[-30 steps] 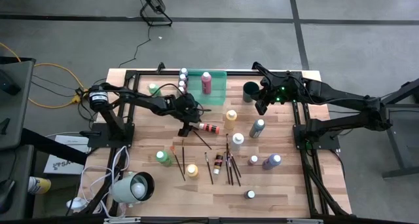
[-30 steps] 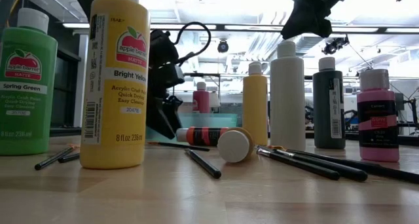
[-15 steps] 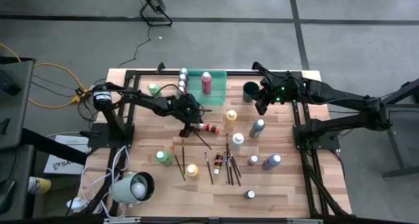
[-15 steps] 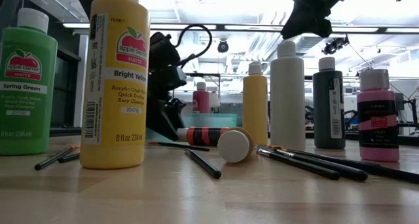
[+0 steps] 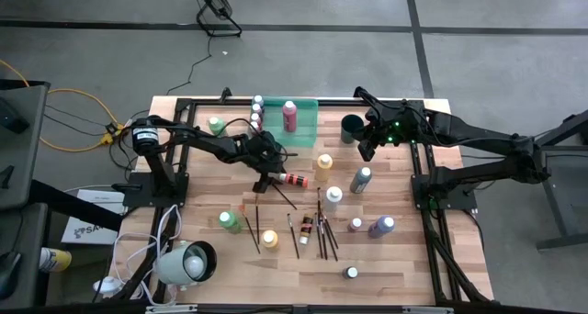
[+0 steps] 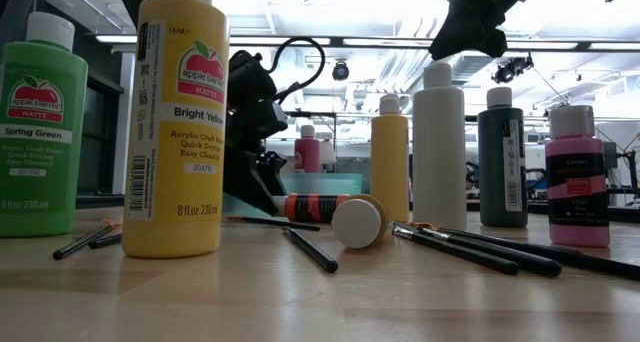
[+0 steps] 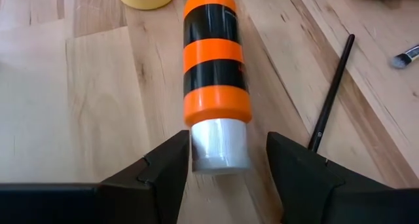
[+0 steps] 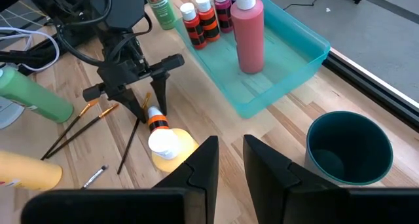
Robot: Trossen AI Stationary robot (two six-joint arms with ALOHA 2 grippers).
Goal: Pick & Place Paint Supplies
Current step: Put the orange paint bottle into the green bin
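Bottles: five in green tray [image 5: 308, 128] at bench 12 o'clock, others scattered mid-bench. Orange-black bottle [image 7: 216, 73] lying centre, cap between spread fingers of left tool [image 7: 226, 168], as low as before. Right tool [image 8: 229, 160] nearly clenched, empty, unmoved.

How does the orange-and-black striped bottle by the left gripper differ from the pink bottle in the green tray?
The striped bottle lies on its side on the bare table; the pink bottle stands upright inside the tray. The striped one is slimmer and sits between the left gripper's open fingers; the pink one stands untouched. Both have white caps.
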